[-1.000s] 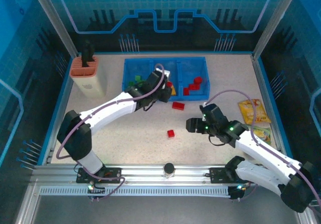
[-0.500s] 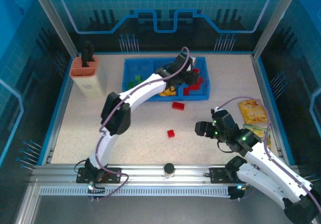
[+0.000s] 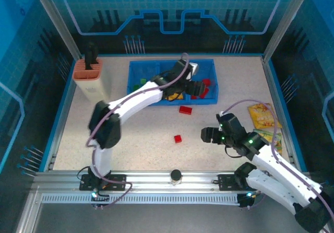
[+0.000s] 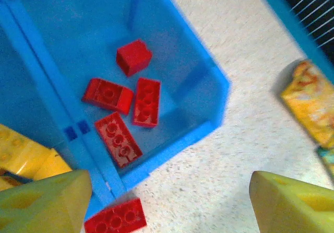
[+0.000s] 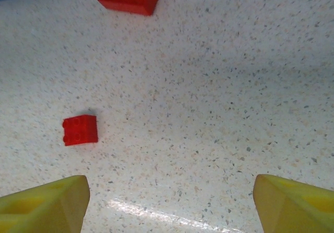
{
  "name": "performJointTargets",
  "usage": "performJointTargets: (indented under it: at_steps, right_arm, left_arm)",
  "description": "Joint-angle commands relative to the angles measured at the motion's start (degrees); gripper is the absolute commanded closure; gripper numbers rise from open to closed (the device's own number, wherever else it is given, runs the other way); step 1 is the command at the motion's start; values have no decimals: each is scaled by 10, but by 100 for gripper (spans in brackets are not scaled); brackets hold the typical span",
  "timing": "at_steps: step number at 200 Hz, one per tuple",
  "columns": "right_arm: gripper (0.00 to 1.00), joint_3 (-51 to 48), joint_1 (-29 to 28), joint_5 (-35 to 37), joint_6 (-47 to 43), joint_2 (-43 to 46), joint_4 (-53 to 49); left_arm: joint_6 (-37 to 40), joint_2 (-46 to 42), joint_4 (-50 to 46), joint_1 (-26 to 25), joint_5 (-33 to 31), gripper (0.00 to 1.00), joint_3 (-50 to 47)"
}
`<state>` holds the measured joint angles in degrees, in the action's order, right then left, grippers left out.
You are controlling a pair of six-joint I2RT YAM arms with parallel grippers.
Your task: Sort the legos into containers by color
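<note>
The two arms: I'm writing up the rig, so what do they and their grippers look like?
Both the left arm and right arm have white links joined by black joints, with a thin purplish cable looping along each. Small green lights glow on the right arm's black joints. The left gripper and right gripper each have chunky yellow wedge-shaped fingers.

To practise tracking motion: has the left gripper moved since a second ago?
Yes. The left gripper shifted right along the blue tray, from its middle toward its right end.
</note>
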<state>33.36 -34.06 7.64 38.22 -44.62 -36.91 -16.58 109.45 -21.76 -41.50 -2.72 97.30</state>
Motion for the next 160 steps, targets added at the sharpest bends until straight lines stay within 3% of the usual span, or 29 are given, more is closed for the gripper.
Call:
performJointTargets:
  at_steps: [1,24,71,139,149,160]
  right_arm:
    - [17,23,-1,-27,-34,-51,32]
    - [17,58,-15,-55,-59,-123,50]
    - [21,131,-125,-30,-60,-313,90]
    - [30,245,-178,9,-30,-558,101]
    - [34,263,-183,29,-22,-575,80]
    - [46,278,-188,50,-16,-587,59]
  left_arm:
    - [-15,-133,94,-15,-19,20,-132]
    - [-45,-246,115,-20,-29,20,-291]
    - [-136,-431,97,-47,-72,20,-515]
    - [-211,-639,-26,-86,-145,20,-628]
    - [-216,-664,-40,-86,-155,20,-633]
    - [-218,-684,-55,-87,-161,20,-633]
